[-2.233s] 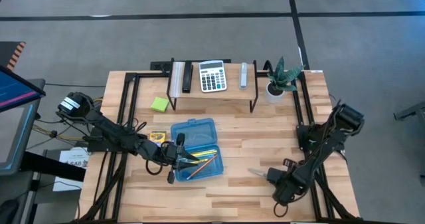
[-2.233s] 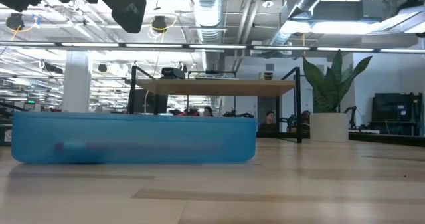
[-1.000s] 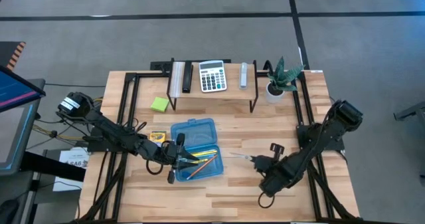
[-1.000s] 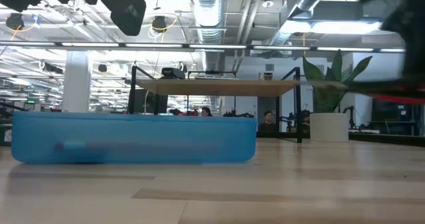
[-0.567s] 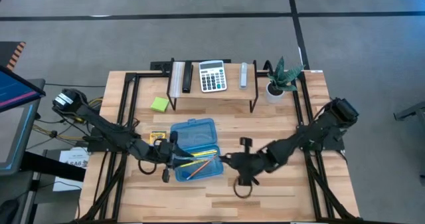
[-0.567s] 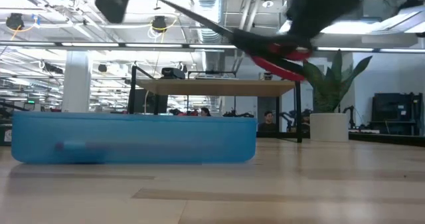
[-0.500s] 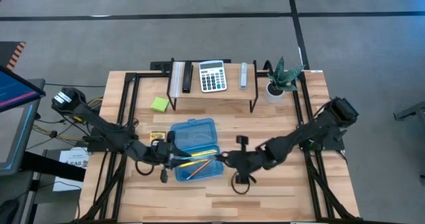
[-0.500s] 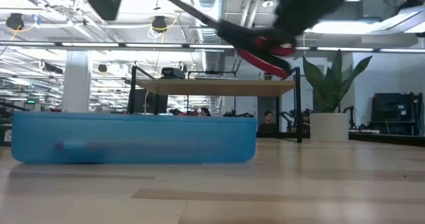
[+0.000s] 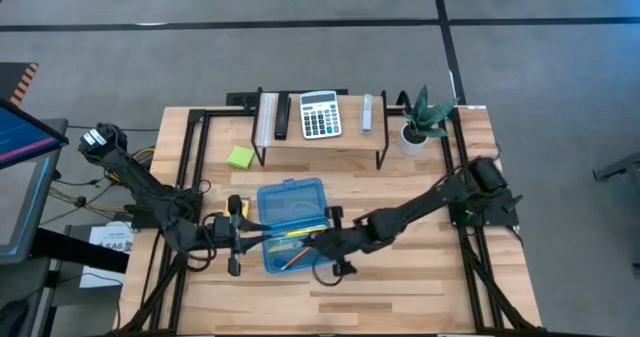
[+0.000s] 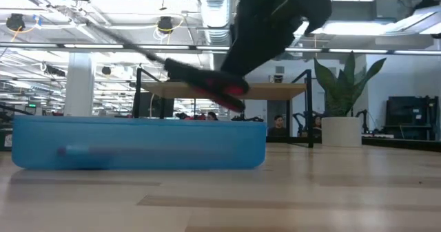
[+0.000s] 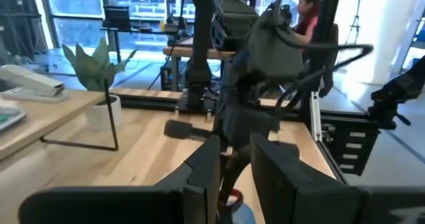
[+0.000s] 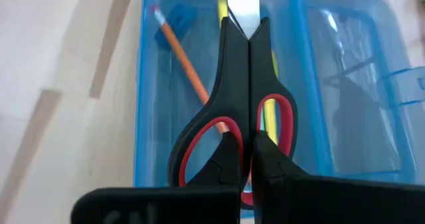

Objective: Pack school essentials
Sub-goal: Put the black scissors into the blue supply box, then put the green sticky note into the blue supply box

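**Scissors held over the open blue case**

Right gripper (image 9: 322, 240): reaches in from the right side of the table and hangs above the near end of the case. Its fingers (image 12: 229, 159) are clamped tight on the scissors (image 12: 240, 91), pinching the black handle part between the two red-lined loops. The blades are closed and point out ahead of the fingers, over the case's inside. In the low view the scissors (image 10: 207, 80) are tilted and clear of the case's rim, in the air.

Blue case (image 9: 291, 193): open, lying flat near the middle of the table (image 9: 400, 287), clear lid folded back toward the shelf. Seen from table height it is a long blue wall (image 10: 138, 144).

Pencils: an orange one (image 12: 186, 64) and a yellow one (image 12: 222, 8) lie in the case's tray, under the scissors.

Left gripper (image 9: 238, 239): at the case's left edge, high over the table. Fingers (image 11: 202, 177) stand a little apart; whether they pinch anything cannot be told.

Sticky-note pad (image 9: 239, 157): lime green, on the table left of the shelf's leg, well apart from the case.

Crayon box (image 9: 237, 206): yellow, partly hidden by the left arm, just left of the case.

Shelf (image 9: 320, 137): at the table's far edge, carrying a calculator (image 9: 320, 114).

Potted plant (image 9: 420, 117): right of the shelf.
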You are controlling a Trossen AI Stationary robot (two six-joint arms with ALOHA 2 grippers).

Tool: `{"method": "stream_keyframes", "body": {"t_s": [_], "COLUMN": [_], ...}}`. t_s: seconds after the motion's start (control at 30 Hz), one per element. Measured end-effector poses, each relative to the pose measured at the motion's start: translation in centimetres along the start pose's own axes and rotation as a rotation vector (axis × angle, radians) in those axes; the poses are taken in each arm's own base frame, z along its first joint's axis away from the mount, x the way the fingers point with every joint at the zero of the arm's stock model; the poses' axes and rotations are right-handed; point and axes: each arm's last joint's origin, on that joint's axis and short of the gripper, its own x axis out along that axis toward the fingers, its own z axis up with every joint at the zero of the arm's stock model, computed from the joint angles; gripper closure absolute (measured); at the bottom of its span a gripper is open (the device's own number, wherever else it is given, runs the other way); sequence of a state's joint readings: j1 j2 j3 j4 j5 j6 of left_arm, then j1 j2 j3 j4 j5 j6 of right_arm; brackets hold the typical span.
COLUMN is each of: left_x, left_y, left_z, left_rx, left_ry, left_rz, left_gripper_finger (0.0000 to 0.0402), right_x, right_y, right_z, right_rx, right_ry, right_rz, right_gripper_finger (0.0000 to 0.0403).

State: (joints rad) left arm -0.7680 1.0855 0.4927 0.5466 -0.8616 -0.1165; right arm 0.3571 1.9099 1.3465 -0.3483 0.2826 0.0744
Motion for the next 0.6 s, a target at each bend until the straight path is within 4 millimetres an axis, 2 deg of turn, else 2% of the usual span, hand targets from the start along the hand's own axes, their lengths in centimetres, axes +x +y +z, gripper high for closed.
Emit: {"method": "stream_keyframes", "body": {"t_s": [0.13, 0.3, 0.5, 0.6], "left_x": [0.0, 0.0, 0.0, 0.0], "left_y": [0.0, 0.0, 0.0, 0.0], "left_z": [-0.2, -0.3, -0.4, -0.5], "left_rx": [0.002, -0.003, -0.002, -0.008], "left_ry": [0.014, 0.020, 0.029, 0.037], "left_rz": [0.001, 0.004, 0.003, 0.004], "left_gripper_finger": [0.0331, 0.0332, 0.0332, 0.0332], "right_x": [1.7, 3.3, 3.6, 3.0], "right_y": [0.2, 0.2, -0.7, -1.0], "right_z": [0.9, 1.3, 1.1, 1.0], "right_rx": [-0.031, -0.020, 0.044, 0.056], "right_ry": [0.055, 0.139, 0.212, 0.233], "right_rz": [-0.004, 0.019, 0.008, 0.003], "right_gripper_finger": [0.0390, 0.0339, 0.0272, 0.0249]}}
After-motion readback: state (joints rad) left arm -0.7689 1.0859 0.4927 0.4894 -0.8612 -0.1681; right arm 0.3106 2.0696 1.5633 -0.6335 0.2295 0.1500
